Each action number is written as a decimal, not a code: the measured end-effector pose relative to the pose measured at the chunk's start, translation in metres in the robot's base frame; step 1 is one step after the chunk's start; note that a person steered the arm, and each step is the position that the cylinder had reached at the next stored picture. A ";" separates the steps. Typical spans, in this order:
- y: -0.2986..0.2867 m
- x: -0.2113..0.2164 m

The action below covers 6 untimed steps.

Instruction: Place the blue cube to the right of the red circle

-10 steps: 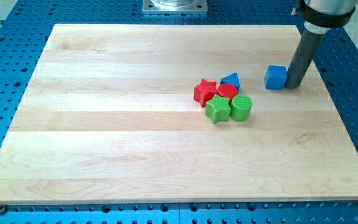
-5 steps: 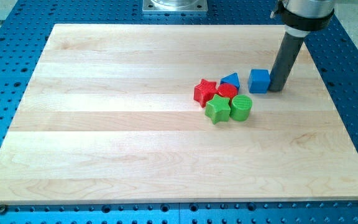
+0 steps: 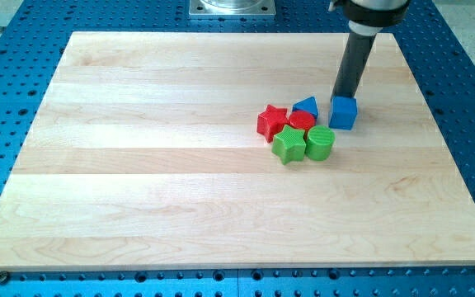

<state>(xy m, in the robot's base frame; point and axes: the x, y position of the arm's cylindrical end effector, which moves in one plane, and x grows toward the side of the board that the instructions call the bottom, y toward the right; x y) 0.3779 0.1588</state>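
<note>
Blue cube [image 3: 343, 112] nearer red circle [image 3: 301, 120] — my tip [image 3: 344, 96] behind it

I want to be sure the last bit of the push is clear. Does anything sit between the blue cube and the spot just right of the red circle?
Nothing visible does. The blue cube lies right of the red circle, apart from it, bare board between. The blue triangle and green cylinder flank that gap. My tip is just behind the cube.

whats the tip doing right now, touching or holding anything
No pincer: my tip holds nothing, down behind the blue cube.
</note>
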 end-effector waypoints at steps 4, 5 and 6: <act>0.045 0.043; 0.031 0.043; 0.018 0.043</act>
